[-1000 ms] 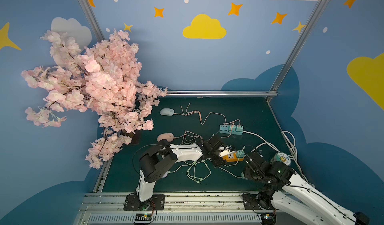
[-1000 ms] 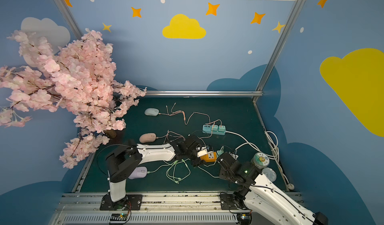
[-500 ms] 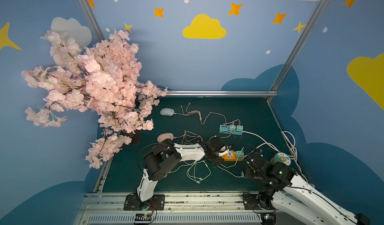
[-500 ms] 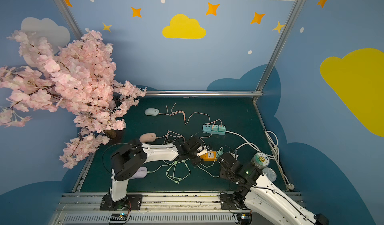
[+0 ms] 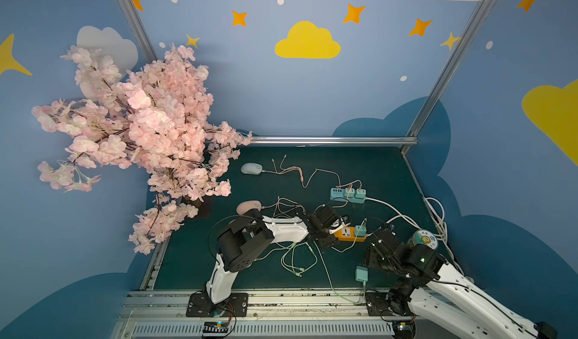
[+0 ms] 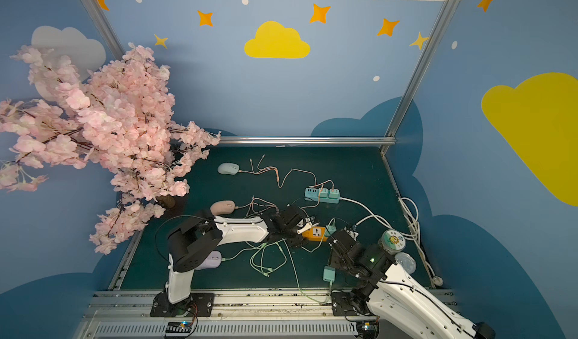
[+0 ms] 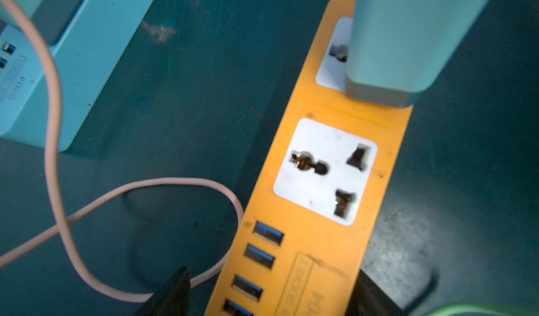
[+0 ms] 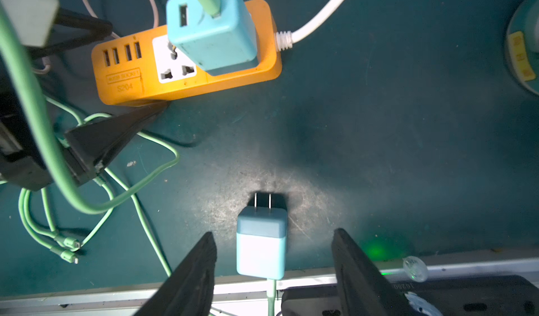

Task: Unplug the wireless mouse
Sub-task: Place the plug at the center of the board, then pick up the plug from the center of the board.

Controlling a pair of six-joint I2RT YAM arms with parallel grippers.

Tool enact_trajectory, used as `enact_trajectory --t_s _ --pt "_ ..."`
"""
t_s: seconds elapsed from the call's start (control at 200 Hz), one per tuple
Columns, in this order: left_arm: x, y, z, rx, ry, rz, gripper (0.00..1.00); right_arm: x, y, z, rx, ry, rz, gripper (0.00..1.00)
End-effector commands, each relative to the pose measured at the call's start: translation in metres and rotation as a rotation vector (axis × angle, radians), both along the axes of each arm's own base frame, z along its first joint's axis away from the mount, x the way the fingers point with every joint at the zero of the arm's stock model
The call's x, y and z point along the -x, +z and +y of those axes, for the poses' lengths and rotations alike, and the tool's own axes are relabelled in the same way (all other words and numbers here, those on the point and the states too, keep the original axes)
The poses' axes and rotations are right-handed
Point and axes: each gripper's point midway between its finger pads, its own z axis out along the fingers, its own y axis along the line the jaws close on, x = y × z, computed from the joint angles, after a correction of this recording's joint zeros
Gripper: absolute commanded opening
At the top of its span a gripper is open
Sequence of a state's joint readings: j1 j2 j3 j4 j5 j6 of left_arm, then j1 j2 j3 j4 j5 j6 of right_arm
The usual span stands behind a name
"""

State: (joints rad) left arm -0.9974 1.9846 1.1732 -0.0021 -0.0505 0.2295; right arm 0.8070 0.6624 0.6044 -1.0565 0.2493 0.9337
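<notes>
- Two jaws of the right gripper (image 8: 272,234) stand wide apart, clamping nothing!
- Blue charger (image 8: 261,247) lies flat on the green mat (image 8: 408,125) between them, prongs bare, well apart from the orange power strip (image 8: 131,87).
- Its green cable (image 8: 271,288) seems to run to the purple mouse (image 6: 211,259), though the tangle makes it hard to trace.
- Left gripper (image 7: 272,279) straddles the strip's USB end, fingers spread, released.
- Second charger (image 8: 215,37) sits plugged into the strip.
</notes>
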Motion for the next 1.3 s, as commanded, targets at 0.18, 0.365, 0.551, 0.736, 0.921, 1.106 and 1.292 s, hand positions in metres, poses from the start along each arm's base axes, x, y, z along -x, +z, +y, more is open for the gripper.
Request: enact_trajectory --t_s 0.18,0.365,0.551,0.736,0.921,1.106,1.292 --pt "0.000 0.069 -0.001 0.251 0.043 -0.018 0.87 0.001 0.052 0.080 -0.358 0.378 -0.148 0.52" --pt "-0.022 0.100 0.025 0.324 0.202 -0.147 0.92 0.015 0.016 0.067 -0.243 0.325 0.030 0.44" --pt "-0.029 0.107 0.037 0.344 0.253 -0.209 0.91 0.028 -0.013 0.008 0.040 0.085 0.132 0.59" --pt "-0.029 0.102 0.036 0.336 0.249 -0.200 0.91 0.034 -0.036 0.005 0.100 0.025 0.189 0.67" --pt "-0.027 0.104 0.035 0.341 0.244 -0.200 0.91 0.030 -0.057 0.015 0.060 0.023 0.188 0.62" --pt "-0.026 0.104 0.034 0.340 0.237 -0.198 0.91 0.026 -0.060 0.028 -0.007 0.050 0.187 0.59" --pt "-0.025 0.104 0.033 0.339 0.232 -0.196 0.91 0.028 -0.070 0.030 -0.025 0.033 0.218 0.54"
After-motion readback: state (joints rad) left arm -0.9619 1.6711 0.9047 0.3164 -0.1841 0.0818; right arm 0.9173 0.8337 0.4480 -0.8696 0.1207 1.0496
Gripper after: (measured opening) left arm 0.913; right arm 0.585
